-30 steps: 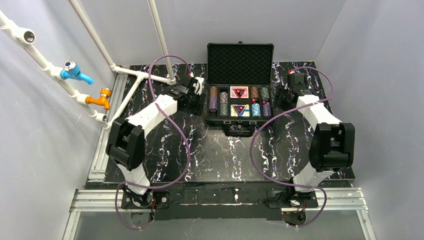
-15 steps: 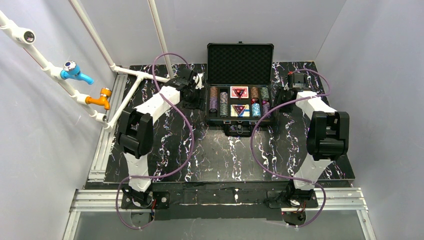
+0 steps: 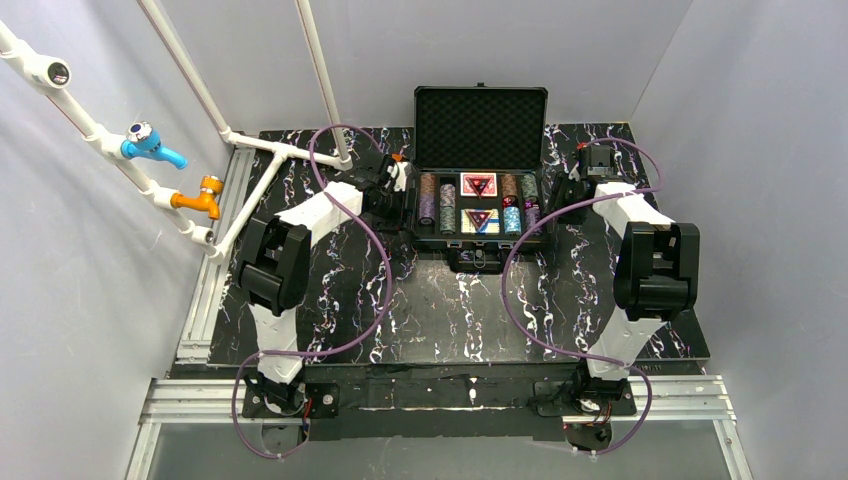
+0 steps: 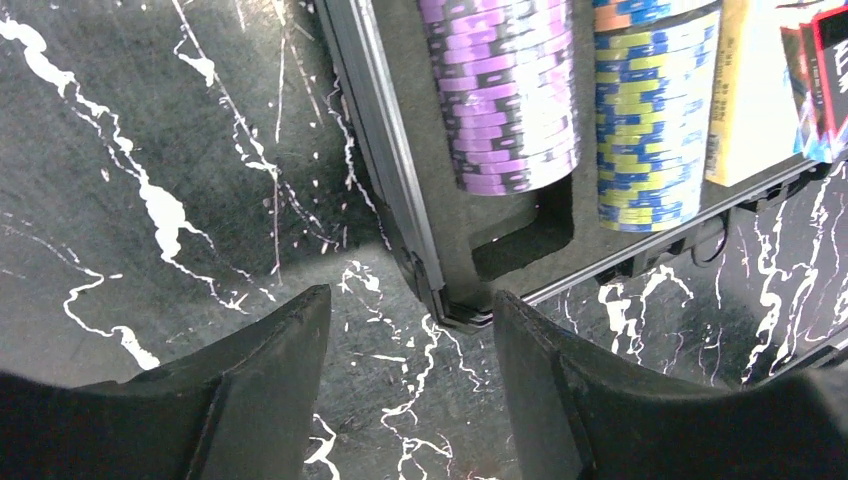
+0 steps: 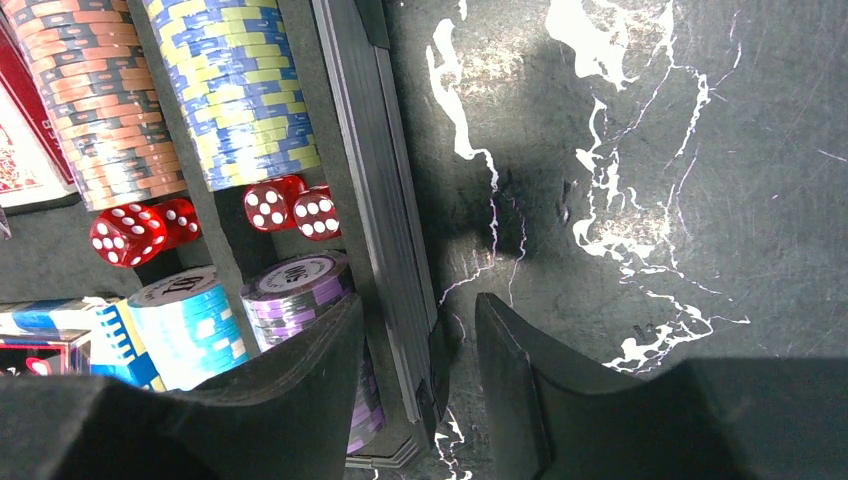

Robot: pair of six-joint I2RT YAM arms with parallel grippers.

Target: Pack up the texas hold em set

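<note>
Trouble on my left would start at the left gripper (image 4: 410, 308), which hangs wide open and empty, the near left corner of the case (image 3: 480, 243) sitting in its gap, touching neither finger. Close there and I reckon the jaws nip that corner and skew the case, which sits at the far middle of the table (image 3: 430, 310). Its lid (image 3: 481, 125) stands upright, so a jolt could shake the purple chips (image 4: 505, 100) out of their slot. On my right, the right gripper (image 5: 418, 310) straddles the case's right wall, partly open, clamping nothing I can see, its inner finger over a purple stack (image 5: 297, 285) near the dice (image 5: 290, 205); a squeeze could scatter them. Overhead, both grippers hide behind their wrists, a small orange bit (image 3: 397, 157) by the left one is too small to name, and whether that inner finger touches the chips I cannot tell.
</note>
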